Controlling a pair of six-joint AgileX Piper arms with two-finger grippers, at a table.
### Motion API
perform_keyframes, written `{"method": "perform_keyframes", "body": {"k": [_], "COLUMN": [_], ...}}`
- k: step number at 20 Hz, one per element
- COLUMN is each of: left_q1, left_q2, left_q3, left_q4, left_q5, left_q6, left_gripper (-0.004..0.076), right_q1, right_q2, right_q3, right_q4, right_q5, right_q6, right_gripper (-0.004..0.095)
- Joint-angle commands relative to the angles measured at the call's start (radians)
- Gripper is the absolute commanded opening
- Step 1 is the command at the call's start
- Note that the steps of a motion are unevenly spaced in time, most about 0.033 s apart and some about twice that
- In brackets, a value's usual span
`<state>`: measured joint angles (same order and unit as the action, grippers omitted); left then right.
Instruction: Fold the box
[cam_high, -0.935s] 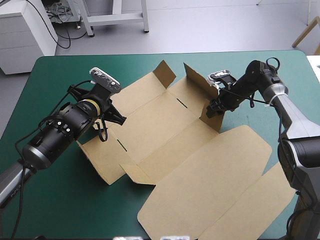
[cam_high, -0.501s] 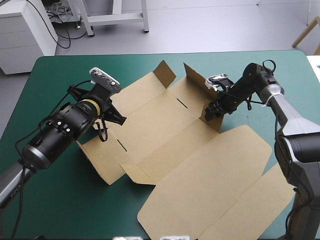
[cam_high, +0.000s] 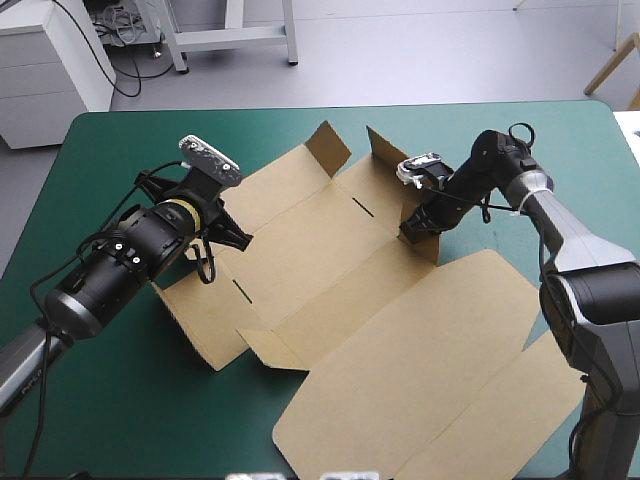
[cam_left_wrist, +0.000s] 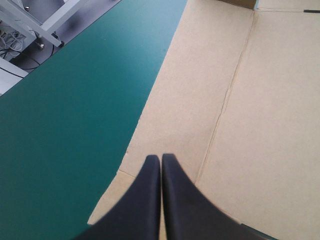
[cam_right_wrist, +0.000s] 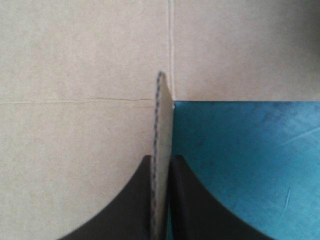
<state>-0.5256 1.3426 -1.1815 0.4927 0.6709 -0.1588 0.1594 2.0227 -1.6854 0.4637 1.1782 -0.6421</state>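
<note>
Covering much of the teal-green table, the brown box lies mostly flat (far flaps raised); the left gripper, fingers pressed together, sits over the board, its cut edge just beside the tips; the right gripper pinches an upright flap edge-on between its fingers.

Box partly covered and cropped
From above, the left arm hides part of the left panel of the box, whose near edge runs out of the picture; how the right tool grips the raised flap is too small to judge there.
</note>
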Motion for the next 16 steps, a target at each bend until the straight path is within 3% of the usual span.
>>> {"method": "perform_keyframes", "body": {"k": [1, 9, 16], "left_q1": [-0.003, -0.003, -0.003], "left_q2": [-0.030, -0.030, -0.031], "left_q3": [-0.037, -0.037, -0.037], "left_q4": [0.017, 0.023, 0.032], "left_q5": [-0.043, -0.043, -0.068], "left_q6": [-0.009, -0.009, -0.009], "left_gripper": [-0.0010, -0.0010, -0.0010], "right_q1": [-0.002, -0.002, -0.001], "right_q2": [-0.050, -0.050, -0.050], "right_q3": [-0.022, -0.112, -0.230], "right_q4": [0.029, 0.010, 0.008], "right_q5": [0.003, 0.024, -0.005], "right_q6": [-0.011, -0.162, -0.422], "right_gripper": [-0.0018, -0.0020, -0.0020]}}
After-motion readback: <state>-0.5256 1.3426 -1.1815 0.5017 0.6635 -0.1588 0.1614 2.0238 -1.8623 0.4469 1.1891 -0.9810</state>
